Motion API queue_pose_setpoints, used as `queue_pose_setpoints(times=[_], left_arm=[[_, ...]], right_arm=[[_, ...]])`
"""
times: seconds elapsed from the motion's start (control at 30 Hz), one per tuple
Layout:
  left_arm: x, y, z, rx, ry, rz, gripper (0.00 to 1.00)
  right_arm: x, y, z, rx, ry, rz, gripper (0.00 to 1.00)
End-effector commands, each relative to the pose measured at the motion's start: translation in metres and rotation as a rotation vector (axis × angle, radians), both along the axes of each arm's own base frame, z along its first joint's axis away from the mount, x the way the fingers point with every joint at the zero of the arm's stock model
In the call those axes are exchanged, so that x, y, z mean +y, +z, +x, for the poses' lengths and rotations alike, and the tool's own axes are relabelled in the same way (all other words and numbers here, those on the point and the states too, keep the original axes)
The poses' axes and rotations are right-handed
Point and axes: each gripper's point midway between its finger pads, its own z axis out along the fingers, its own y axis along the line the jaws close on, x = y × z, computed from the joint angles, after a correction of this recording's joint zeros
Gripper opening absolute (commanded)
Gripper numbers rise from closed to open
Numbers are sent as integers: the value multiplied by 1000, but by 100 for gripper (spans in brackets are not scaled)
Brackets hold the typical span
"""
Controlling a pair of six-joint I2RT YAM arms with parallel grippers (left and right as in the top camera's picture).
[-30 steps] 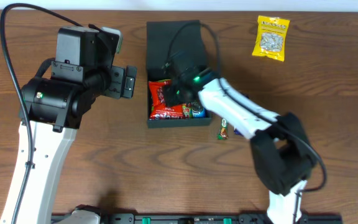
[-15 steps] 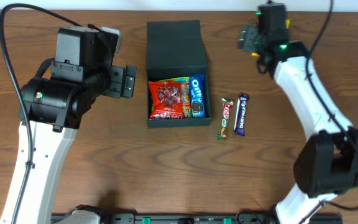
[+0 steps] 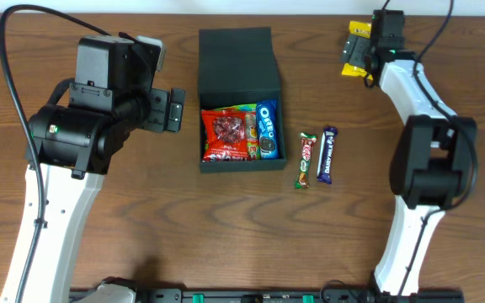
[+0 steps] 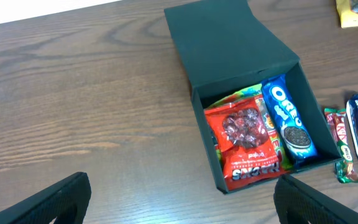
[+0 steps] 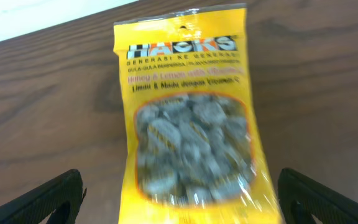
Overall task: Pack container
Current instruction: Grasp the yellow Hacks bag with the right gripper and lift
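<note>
The box [image 3: 236,63] sat on the table [image 3: 141,219] toward 12 o'clock, its lid folded back flat at its own 12 o'clock. Inside lay a red packet [image 3: 227,135] and an Oreo pack [image 3: 267,129]. A red bar [image 3: 306,160] and a blue bar [image 3: 327,155] lay at its 3 o'clock. The left gripper [image 3: 175,111] hung at the box's 9 o'clock, jaws wide and empty. The right gripper [image 5: 182,205], at the table's 1 o'clock, was spread wide over a yellow bag [image 5: 188,118].

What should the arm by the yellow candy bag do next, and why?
Probably lower the right gripper onto the Hacks candy packet and close: its fingers are open on either side of it, and the packet lies on the table, outside the container.
</note>
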Motion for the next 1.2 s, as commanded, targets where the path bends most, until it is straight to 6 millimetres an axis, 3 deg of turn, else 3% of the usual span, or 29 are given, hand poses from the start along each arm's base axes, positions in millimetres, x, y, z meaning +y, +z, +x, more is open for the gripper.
queue_pose_setpoints(times=[0.0, 0.13, 0.33, 0.6, 0.73, 0.83, 0.97, 1.0, 1.03, 1.07, 1.1, 1.17], left_arm=[[0, 11, -2, -28, 2, -14, 95], [0, 11, -2, -27, 8, -19, 95], [0, 11, -2, -28, 8, -19, 95], [1, 11, -2, -29, 10, -16, 95], [1, 11, -2, -28, 10, -15, 95], [1, 11, -2, -28, 10, -15, 95], [1, 11, -2, -28, 10, -16, 95], [1, 11, -2, -28, 10, -16, 95], [1, 11, -2, -28, 10, -16, 95], [1, 11, -2, -28, 10, -16, 95], [1, 11, -2, -28, 10, -16, 95], [1, 11, -2, -28, 10, -16, 95]], right_arm=[[-12, -15, 12, -1, -14, -26, 98], [-23, -34, 19, -8, -36, -26, 95], [-29, -47, 20, -10, -49, -27, 93], [-27, -51, 10, 60, -42, -19, 60], [-23, -34, 7, 110, -10, -17, 42], [-24, -11, 9, 132, 25, -44, 24], [-24, 30, 13, 138, 82, -90, 9], [-24, 41, 14, 134, 95, -102, 16], [-24, 51, 15, 127, 103, -110, 45], [-24, 56, 16, 119, 105, -113, 63], [-25, 60, 18, 111, 104, -114, 67], [-28, 56, 18, 112, 98, -116, 86]])
